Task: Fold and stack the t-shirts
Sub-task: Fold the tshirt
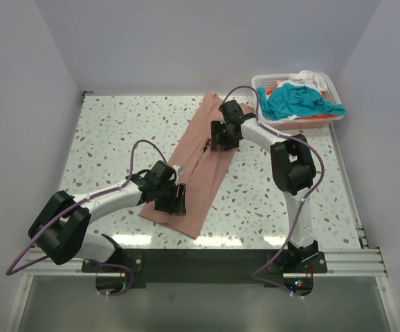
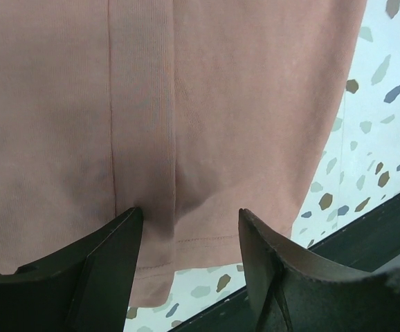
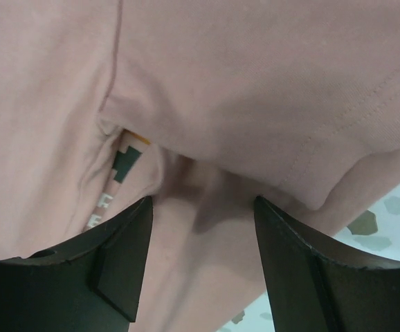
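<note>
Surface: speckled table (image 1: pixel 110 131), white walls around it.
Left gripper (image 1: pixel 174 198): at the strip's near end, jaws spread over the hem, nothing pinched.
Pink t-shirt (image 1: pixel 203 169): mid-table, folded into a long diagonal strip. It looks light and limp and will likely sag, so take both ends through all layers.
Right gripper (image 1: pixel 225 135): at the far end, jaws spread, cloth rumpled between them, unclamped.
Basket (image 1: pixel 259 81): far right corner, holds the teal t-shirt (image 1: pixel 297 102) and others.
Wrist views only: hem stitching, lettering.
Top view only: whole strip, basket.
</note>
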